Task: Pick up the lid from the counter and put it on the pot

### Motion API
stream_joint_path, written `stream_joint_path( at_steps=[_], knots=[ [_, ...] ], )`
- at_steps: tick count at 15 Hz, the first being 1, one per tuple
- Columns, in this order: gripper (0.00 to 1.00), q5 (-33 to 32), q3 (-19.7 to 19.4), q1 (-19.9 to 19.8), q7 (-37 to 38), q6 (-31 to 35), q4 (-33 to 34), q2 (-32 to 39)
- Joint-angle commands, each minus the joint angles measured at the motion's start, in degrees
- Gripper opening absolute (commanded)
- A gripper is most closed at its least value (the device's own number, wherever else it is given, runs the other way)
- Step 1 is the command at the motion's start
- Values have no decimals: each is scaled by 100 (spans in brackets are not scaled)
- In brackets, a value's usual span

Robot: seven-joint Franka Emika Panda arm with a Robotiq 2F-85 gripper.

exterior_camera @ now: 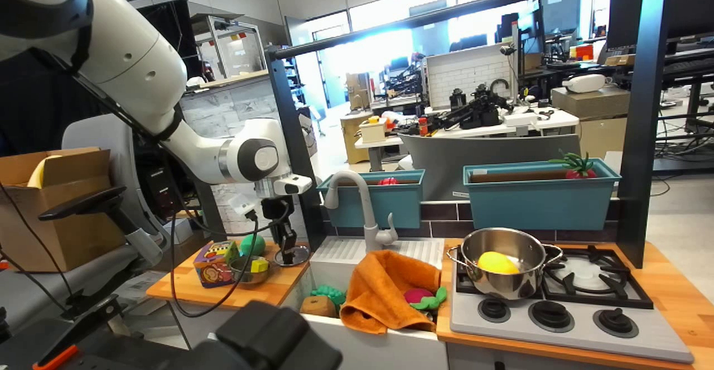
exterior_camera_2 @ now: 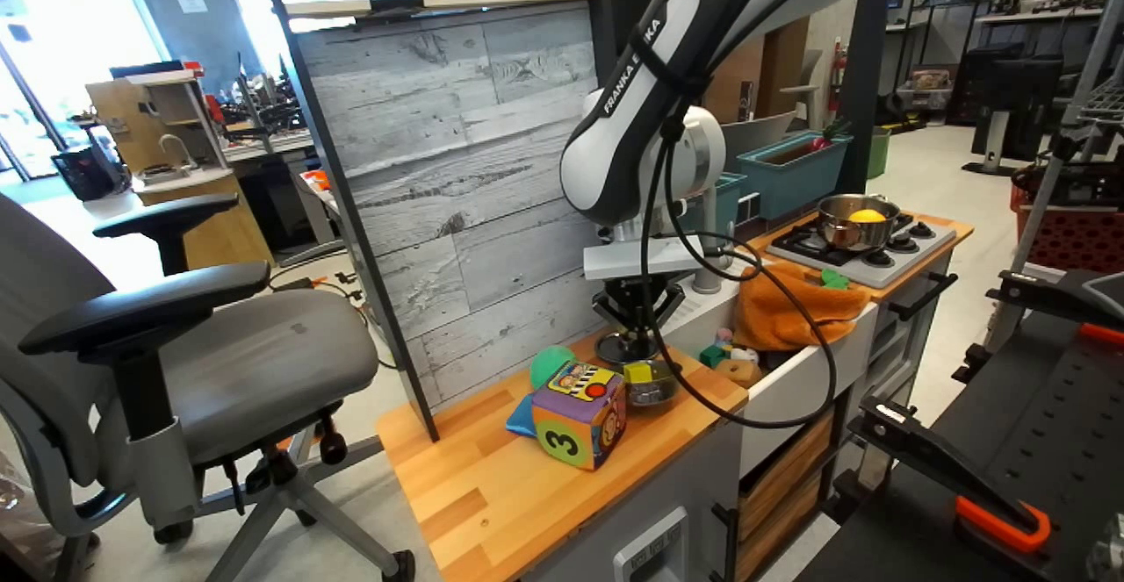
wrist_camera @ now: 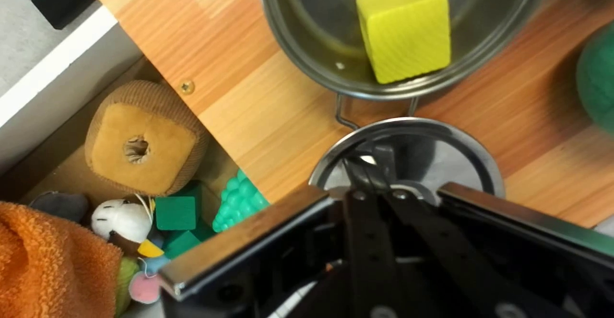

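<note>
In both exterior views we see an orange towel (exterior_camera: 385, 292) heaped in the sink (exterior_camera: 385, 353), reaching its front edge; a brown plush block (exterior_camera: 319, 306) sits in the front left corner, and the grey faucet (exterior_camera: 368, 214) stands along the back edge. Three black knobs (exterior_camera: 551, 315) line the front edge of the stove (exterior_camera: 520, 328). In the wrist view we find a yellow block (wrist_camera: 407, 35) inside a steel bowl (wrist_camera: 316, 25).

You have, left to right in an exterior view, toy cube (exterior_camera: 213, 264) on the counter (exterior_camera: 281, 289), lid (exterior_camera: 303, 254), sink (exterior_camera: 385, 350), then pot (exterior_camera: 502, 286) on the stove (exterior_camera: 585, 334).
</note>
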Motion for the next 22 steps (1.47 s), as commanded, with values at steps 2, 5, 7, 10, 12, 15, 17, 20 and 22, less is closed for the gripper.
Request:
stream_joint_path(
  at_steps=[2,5,7,10,12,15,17,20,22],
  knots=[
    [0,-242,-57,144,-160,92,-139,-241],
    [34,-364,-49,219,-306,316,-558,-553],
    [48,-426,-78,262,-345,491,-729,-688],
    [70,-494,-105,270,-325,632,-851,-803],
    [85,-509,-119,261,-323,727,-880,-831],
    [100,-476,-136,219,-324,867,-739,-716],
    [100,-454,-159,204,-270,805,-544,-563],
    [100,-427,-177,193,-215,754,-371,-423],
    [100,-429,-195,206,-153,731,-272,-337]
  ],
)
